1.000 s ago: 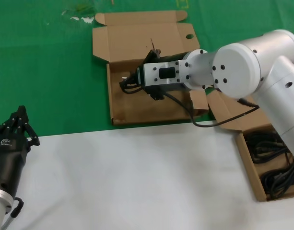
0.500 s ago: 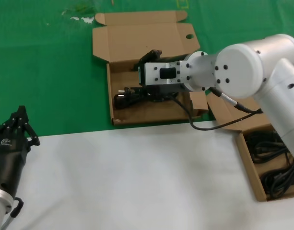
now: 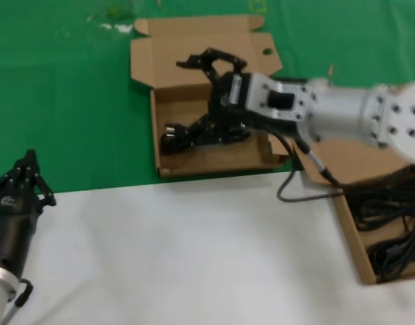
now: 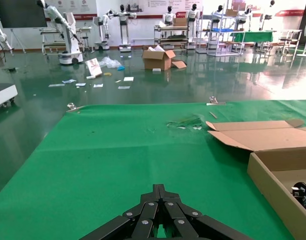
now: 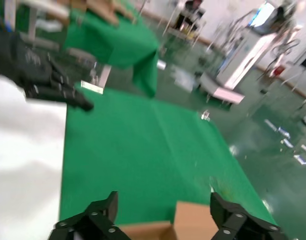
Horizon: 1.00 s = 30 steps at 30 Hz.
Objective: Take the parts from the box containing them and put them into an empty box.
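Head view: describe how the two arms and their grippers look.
The right arm is silver-white with round dark screw holes, ending in a black multi-link right gripper; a thin black cable loops from its wrist. The left gripper is all black with a small white logo, on a silver cuff.

Left gripper [image 4: 160,231] over green mat [image 4: 118,150], cardboard box [image 4: 272,170] beside

The right arm reaches forward and leftward, its right gripper [image 3: 210,61] spread wide, fingers apart. The left gripper [image 3: 26,177] sits low at the near left, fingers drawn together to a point.
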### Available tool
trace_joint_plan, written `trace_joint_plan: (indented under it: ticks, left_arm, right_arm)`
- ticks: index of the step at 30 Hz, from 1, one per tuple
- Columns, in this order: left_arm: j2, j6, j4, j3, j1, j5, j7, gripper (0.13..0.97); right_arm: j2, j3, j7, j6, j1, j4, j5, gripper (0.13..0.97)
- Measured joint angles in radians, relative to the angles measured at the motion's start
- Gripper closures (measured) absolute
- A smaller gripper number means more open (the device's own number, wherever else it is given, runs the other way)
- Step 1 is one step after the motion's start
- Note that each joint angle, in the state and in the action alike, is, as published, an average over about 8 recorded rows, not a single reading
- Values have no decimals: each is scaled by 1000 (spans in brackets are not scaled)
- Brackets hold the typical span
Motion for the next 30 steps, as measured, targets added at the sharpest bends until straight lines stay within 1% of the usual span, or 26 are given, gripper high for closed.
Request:
trace_joint_plan:
  ticks: [4, 7, 8, 16, 17, 20, 25, 29, 30]
  left_arm:
    - [0, 0, 0, 0, 0, 0, 0, 957]
    - [0, 0, 0, 0, 0, 0, 0, 957]
    - [0, 0, 0, 0, 0, 0, 0, 957]
    - [0, 0, 0, 0, 0, 0, 0, 947]
    - [0, 0, 0, 0, 0, 0, 0, 945]
    - [0, 0, 0, 0, 0, 0, 0, 941]
    - [0, 0, 0, 0, 0, 0, 0, 892]
    - [0, 0, 0, 0, 0, 0, 0, 862]
    - [0, 0, 0, 0, 0, 0, 0, 844]
  right_arm:
    - [26, 41, -20, 24, -73, 54, 99, 440]
    - [34, 55, -27, 32, -100, 71, 135, 440]
    - [34, 57, -27, 33, -102, 72, 138, 440]
    - [33, 64, -30, 47, -117, 76, 150, 270]
    - [32, 66, -30, 53, -121, 76, 153, 270]
    - [29, 76, -34, 76, -140, 78, 165, 231]
    - [21, 96, -41, 126, -181, 82, 191, 166]
    - [14, 114, -47, 171, -217, 86, 215, 152]
    - [13, 118, -49, 182, -226, 87, 221, 148]
